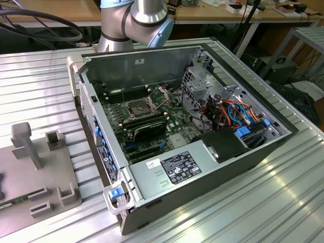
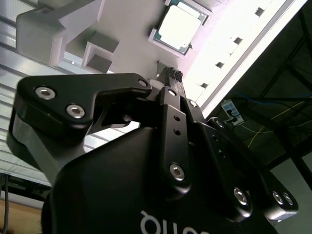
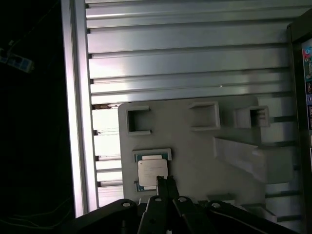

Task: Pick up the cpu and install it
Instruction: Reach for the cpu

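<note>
One cpu (image 3: 152,171) is seen seated in a grey fixture plate (image 3: 195,156) just ahead of the pincer (image 3: 166,181), which is clenched with nothing held.

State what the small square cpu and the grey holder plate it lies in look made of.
Small square cpu: dull silver-grey metal lid, probably plated, with a soft glare; greenish board edge around it. Grey holder plate: matte, uniform grey, moulded-looking pockets, likely plastic, perhaps printed.

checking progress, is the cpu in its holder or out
In: the cpu lies flat in its recess on the grey fixture.
</note>
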`<state>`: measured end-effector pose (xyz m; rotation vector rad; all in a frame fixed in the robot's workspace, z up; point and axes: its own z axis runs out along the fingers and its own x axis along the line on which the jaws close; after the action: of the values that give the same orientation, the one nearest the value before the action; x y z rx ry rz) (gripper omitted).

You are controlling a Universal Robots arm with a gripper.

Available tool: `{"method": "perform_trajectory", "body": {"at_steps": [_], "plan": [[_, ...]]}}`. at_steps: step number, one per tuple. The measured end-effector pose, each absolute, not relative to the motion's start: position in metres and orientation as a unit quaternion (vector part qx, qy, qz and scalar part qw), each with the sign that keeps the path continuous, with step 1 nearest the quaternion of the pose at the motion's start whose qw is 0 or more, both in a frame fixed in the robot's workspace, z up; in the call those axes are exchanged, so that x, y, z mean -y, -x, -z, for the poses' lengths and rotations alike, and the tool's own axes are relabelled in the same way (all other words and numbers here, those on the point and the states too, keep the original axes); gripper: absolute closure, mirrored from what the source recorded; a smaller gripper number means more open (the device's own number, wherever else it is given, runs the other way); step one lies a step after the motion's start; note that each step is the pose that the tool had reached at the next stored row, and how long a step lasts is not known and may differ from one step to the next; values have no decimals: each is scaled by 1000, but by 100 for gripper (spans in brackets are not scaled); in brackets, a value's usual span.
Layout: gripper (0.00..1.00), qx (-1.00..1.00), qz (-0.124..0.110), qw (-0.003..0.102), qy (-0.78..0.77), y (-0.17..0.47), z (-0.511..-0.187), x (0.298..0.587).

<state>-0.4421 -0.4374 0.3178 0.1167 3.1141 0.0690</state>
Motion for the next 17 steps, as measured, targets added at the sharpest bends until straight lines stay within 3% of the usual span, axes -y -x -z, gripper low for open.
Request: {"method": "perform_trajectory", "body": {"at_steps": [8,17], "plan": [[89,-999,-22,12,-37,446,-313,456],[89,-999,-22,12,-37,447,-303,457]]}}
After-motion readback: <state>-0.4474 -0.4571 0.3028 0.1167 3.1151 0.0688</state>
